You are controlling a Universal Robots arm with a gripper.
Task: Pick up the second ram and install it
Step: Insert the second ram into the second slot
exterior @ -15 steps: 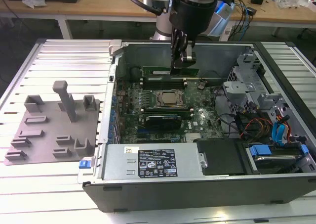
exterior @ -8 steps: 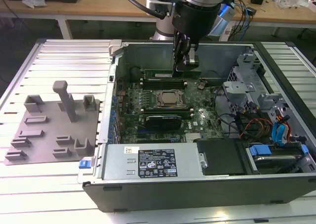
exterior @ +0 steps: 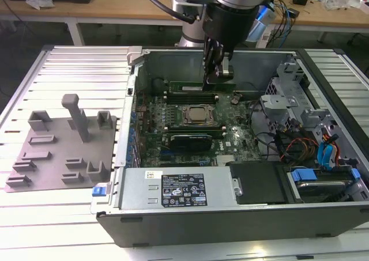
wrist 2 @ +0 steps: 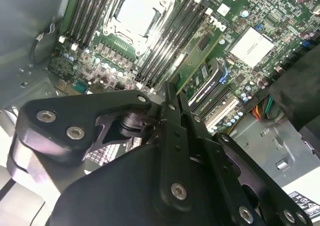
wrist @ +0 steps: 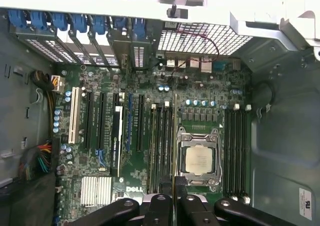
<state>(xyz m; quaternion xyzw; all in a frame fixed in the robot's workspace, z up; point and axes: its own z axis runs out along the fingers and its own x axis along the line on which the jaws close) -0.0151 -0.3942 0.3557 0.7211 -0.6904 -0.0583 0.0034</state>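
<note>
One green stick, the second ram (wrist: 174, 136), stands edge-on in the closed gripper (wrist: 174, 193) beside the CPU socket (wrist: 199, 158) — keep it square over its slot, pressing evenly.

Open room lies above the CPU socket (exterior: 198, 114), hemmed by the drive cage (exterior: 282, 99) and chassis wall (exterior: 130, 117).
</note>
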